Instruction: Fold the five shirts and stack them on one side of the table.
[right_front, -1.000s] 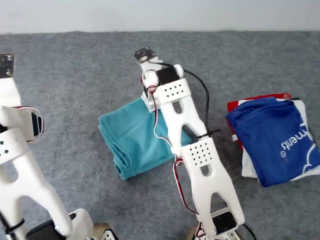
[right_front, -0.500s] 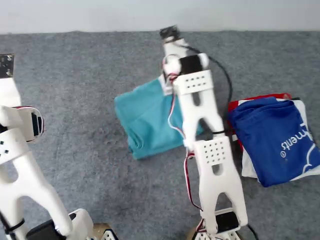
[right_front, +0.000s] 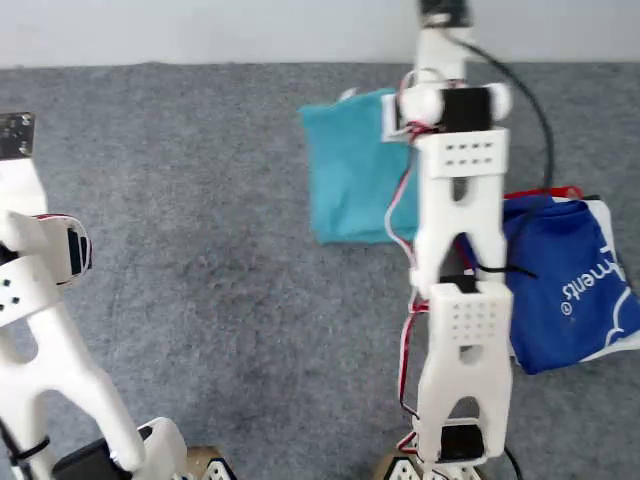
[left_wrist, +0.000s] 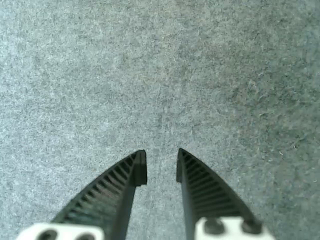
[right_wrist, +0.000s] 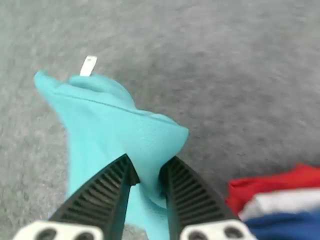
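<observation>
Shirt (right_front: 350, 170), teal and loosely folded, is pinched in right hand (right_wrist: 149, 174); left hand (left_wrist: 161, 167) narrowly parted.

**Soft cloth, fuzzy felt, smooth plastic**

The table (right_front: 200, 250) is covered in grey felt-like fabric, matt and fuzzy, with fine fibres standing out in the left wrist view. The teal shirt (right_front: 350, 170), upper centre in the high view, is soft matt knit cloth. At right, the blue shirt (right_front: 565, 290) is matt cloth with white print, lying on red cloth (right_front: 540, 193). The left arm (right_front: 40, 330) and right arm (right_front: 460, 300) are smooth white plastic. The left gripper (left_wrist: 161, 167) and right gripper (right_wrist: 149, 175) have black ribbed plastic fingers.
</observation>
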